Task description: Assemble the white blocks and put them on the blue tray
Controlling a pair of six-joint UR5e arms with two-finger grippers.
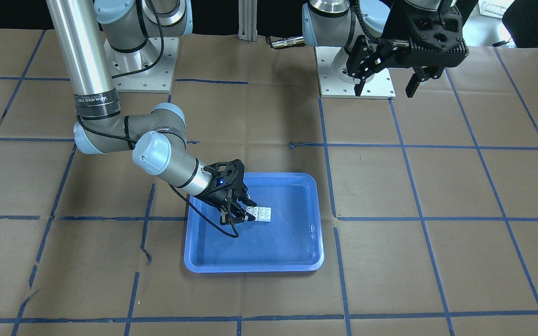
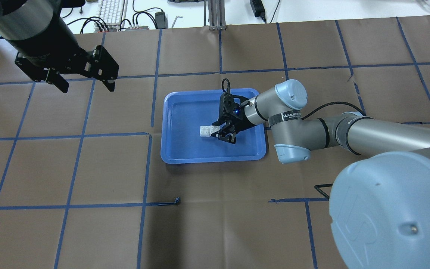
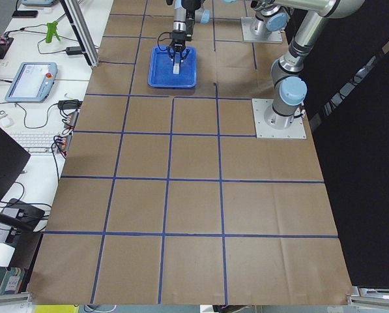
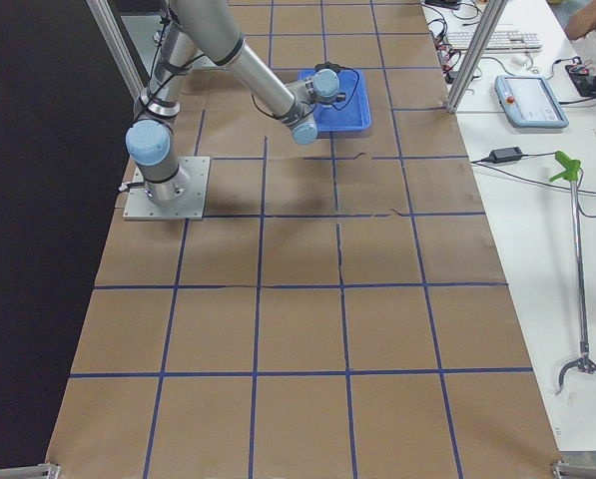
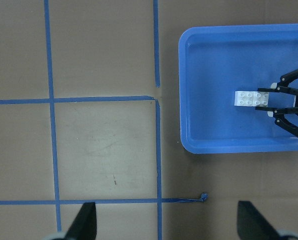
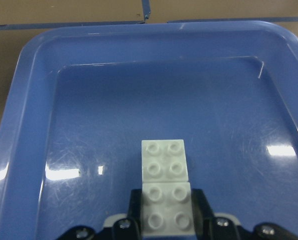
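**White blocks held low inside the blue tray**

In the overhead view the blue tray (image 2: pixel 185 149) lay near the middle of the bench (image 2: pixel 88 179), which was covered in brown paper marked into squares with blue tape (image 2: pixel 146 168). The 2 white blocks (image 2: pixel 208 130) sat inside the tray, close to its centre. They touched end to end in 1 row, studs up.

The right gripper (image 2: pixel 224 134) reached in over the tray's 3 o'clock rim. Its wrist view showed the gripper (image 6: pixel 166 220) narrowed on the nearer block (image 6: pixel 167 210), with 1 black finger (image 6: pixel 135 207) pressed against each flank. The farther block (image 6: pixel 164 160) stuck out past the fingertips toward 12 o'clock. The blocks were down at the tray floor (image 6: pixel 114 100); whether they rested on it could not be told.

The left gripper (image 2: pixel 87 87) hung above bare paper at 10 o'clock of the tray, well apart from it, with its fingers spread wide and nothing between them. Its wrist camera looked straight down, with the tray (image 5: pixel 213 125) and the blocks (image 5: pixel 252 98) toward 2 o'clock of that view.
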